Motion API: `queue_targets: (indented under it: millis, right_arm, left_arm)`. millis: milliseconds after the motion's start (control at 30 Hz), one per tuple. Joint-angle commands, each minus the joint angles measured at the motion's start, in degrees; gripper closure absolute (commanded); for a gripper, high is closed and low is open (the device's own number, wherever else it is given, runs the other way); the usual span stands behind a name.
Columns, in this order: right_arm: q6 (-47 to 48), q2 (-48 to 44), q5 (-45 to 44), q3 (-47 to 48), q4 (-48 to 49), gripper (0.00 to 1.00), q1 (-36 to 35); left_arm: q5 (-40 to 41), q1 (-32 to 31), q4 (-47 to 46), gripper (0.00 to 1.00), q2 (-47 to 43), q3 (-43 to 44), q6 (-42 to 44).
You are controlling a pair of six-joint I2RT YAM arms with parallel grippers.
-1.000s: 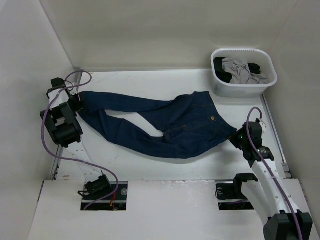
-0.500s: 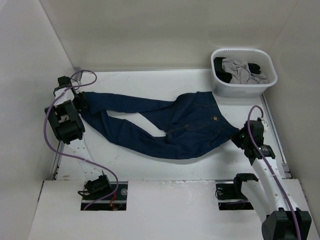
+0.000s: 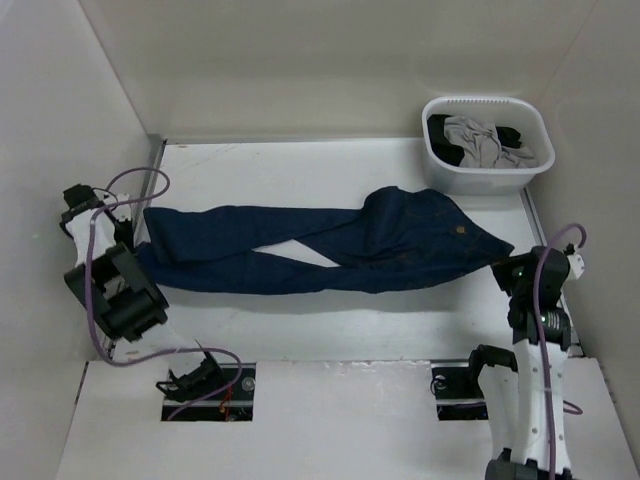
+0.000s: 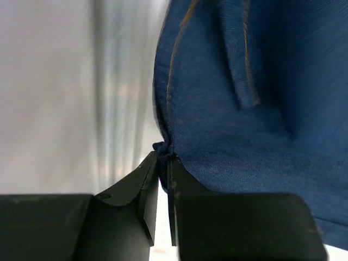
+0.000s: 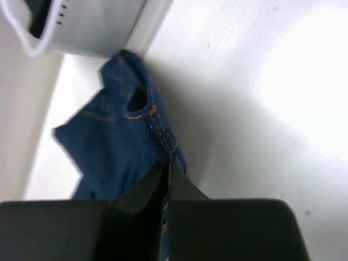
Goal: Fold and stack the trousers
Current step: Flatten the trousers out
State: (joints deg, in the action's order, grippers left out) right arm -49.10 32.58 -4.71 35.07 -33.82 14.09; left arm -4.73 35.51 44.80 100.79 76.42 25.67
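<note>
The dark navy trousers [image 3: 300, 245] lie stretched in a long band across the table, legs to the left, waistband with its small tan patch [image 3: 461, 229] to the right. My left gripper [image 3: 133, 232] is shut on the hem end of the legs; in the left wrist view its jaws [image 4: 163, 163] pinch a fold of the denim [image 4: 244, 109]. My right gripper [image 3: 512, 265] is shut on the waistband corner; in the right wrist view the jaws [image 5: 167, 163] clamp the orange-stitched edge of the trousers [image 5: 119, 130].
A white basket [image 3: 487, 175] stands at the back right corner, holding a light grey garment [image 3: 475, 135] and a black one [image 3: 510, 135]; its wall [image 5: 92, 27] shows just beyond the waistband. White walls close in the table on the left, back and right.
The left gripper has shut on the leg ends. Both arms have drawn apart, left and right, pulling the bent, spread trousers into a straight taut band with the legs side by side.
</note>
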Motion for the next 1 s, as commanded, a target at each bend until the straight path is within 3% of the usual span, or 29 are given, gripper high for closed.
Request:
queue_targets:
  millis: [0, 133, 267, 433, 667, 700, 733, 767, 800, 867, 967]
  right_arm:
    - [-8.0, -7.8, -1.1, -2.5, -7.7, 1.00, 1.3]
    - [-9.5, -8.0, 0.7, -6.1, -9.2, 1.00, 1.4]
    - [-11.4, -9.0, 0.1, -6.7, -12.7, 1.00, 2.0]
    - [-15.0, -13.9, -6.3, -3.1, -25.0, 1.00, 4.8]
    - [-16.6, -12.4, -12.6, 6.1, -35.8, 0.87, 3.5]
    - [-16.0, -12.9, -13.9, 8.0, -38.1, 0.77, 3.7]
    - [-15.5, -13.5, -15.1, 9.6, -40.0, 0.59, 3.9]
    - [-14.5, -14.1, -16.2, 11.4, -41.9, 0.02, 4.0]
    - [-12.5, -14.2, -17.4, 13.7, -43.9, 0.00, 4.0]
    - [-9.7, -13.5, -17.9, 15.9, -44.7, 0.00, 3.7]
    - [-8.5, -12.7, -17.4, 17.8, -43.5, 0.00, 4.1]
  left_arm:
    - [2.5, 0.7, 4.2, 1.00, -13.4, -7.6, 9.6]
    - [4.4, 1.2, 3.3, 1.00, -17.9, -14.5, 11.5]
    - [6.4, 1.7, 3.5, 0.99, -18.0, -16.0, 12.1]
    - [10.8, 3.3, 3.4, 0.98, -20.5, -18.6, 16.3]
    - [14.6, 6.7, 0.8, 0.93, -21.2, -23.1, 22.2]
    - [14.7, 7.2, 0.8, 0.89, -21.3, -23.2, 22.5]
    - [14.7, 7.5, 0.9, 0.85, -21.3, -23.2, 22.8]
    - [14.7, 8.0, 1.1, 0.76, -21.4, -23.2, 23.2]
    - [14.7, 8.7, 1.0, 0.62, -21.7, -22.6, 23.7]
    - [14.5, 9.6, 0.3, 0.46, -22.4, -20.4, 24.4]
    - [12.1, 8.8, -1.0, 0.39, -24.1, -14.1, 24.7]
